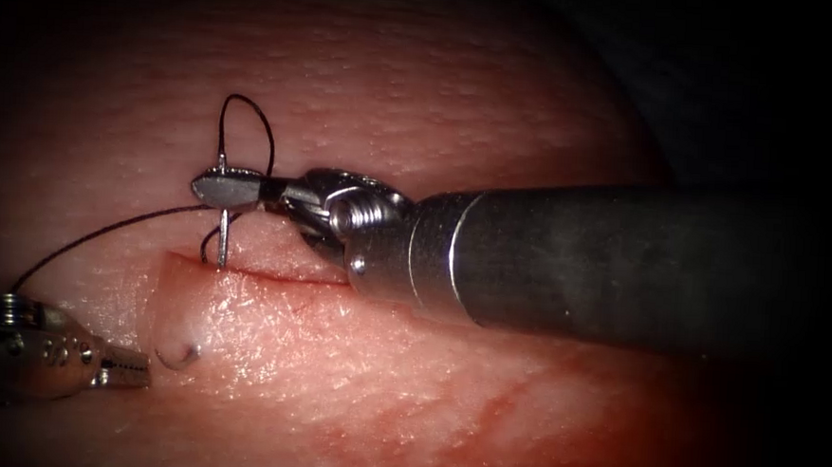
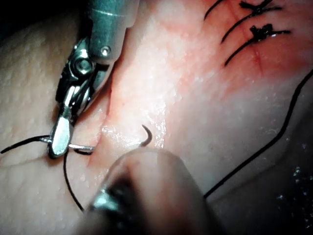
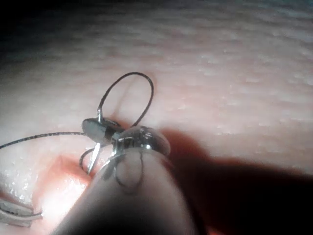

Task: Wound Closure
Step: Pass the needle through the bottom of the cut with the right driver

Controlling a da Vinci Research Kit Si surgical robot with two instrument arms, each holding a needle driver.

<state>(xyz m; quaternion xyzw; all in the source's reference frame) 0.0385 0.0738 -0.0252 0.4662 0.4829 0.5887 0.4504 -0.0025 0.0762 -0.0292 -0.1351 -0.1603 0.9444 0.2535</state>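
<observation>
Most of the needle [image 1: 224, 216] is hidden: its middle runs inside the tissue [image 1: 352, 373], and only two parts show. The rear part stands nearly upright above the cut [image 1: 271, 275], clenched near the swaged end in the right claw [image 1: 230, 189], and enters the tissue at the cut's upper edge. The tip [image 1: 178, 355] emerges as a small dark hook from the flap below the cut, just beside the left claw [image 1: 128, 371], which holds nothing; whether its jaws are parted is hard to make out. Dark thread [image 1: 251, 125] loops above the right claw and trails off leftward. Finished stitches [image 2: 254, 29] show in the left wrist view.
</observation>
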